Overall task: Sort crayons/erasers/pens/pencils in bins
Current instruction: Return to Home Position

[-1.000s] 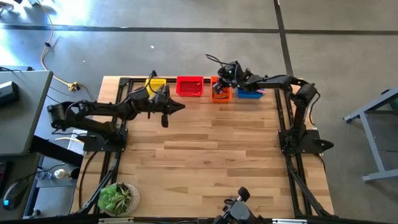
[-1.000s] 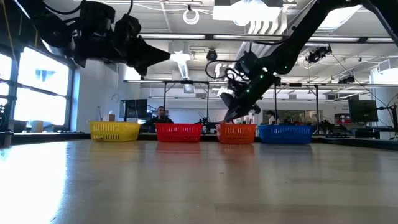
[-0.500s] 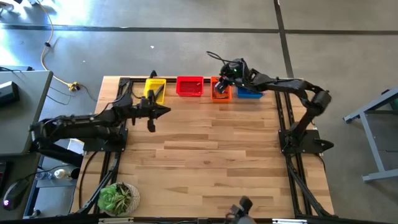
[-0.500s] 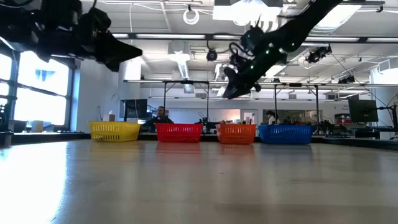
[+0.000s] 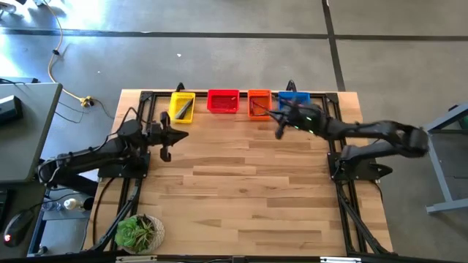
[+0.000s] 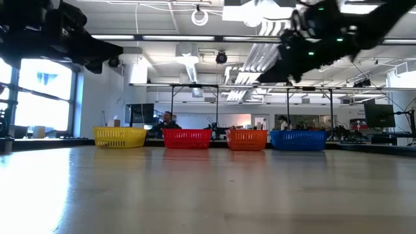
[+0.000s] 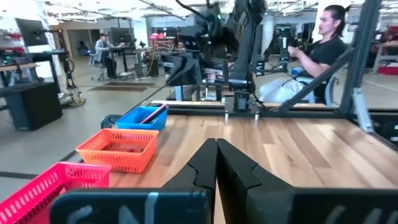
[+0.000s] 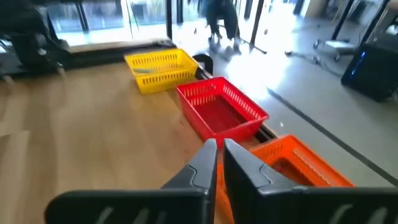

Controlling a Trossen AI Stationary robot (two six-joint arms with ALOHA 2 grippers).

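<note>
**Wood-topped table: four bins in a row, both pincers pressed together**

Four plastic bins are seen lined up along the far edge of the wooden table. The red bin is flanked by the yellow bin, just beside it on the left arm's side, and by the orange bin, just beside it on the right arm's side. The blue bin is set one place further from the red bin, past the orange one.

The left gripper is held in the air nearer the table's front than the red bin and off to its yellow-bin side. Its fingers are pressed together and nothing is pinched. The right gripper is held on the other side of the red bin, past the orange bin and slightly nearer the front. Its fingers are drawn together to a mere slit, and nothing is gripped.

Dark sticks are seen in the yellow bin. A pink stick lies in the blue bin. The erasers cannot be made out, as the inside of the red bin is shown too small or too blurred to tell. A seated person is seen beyond the table, well apart from the red bin.
</note>
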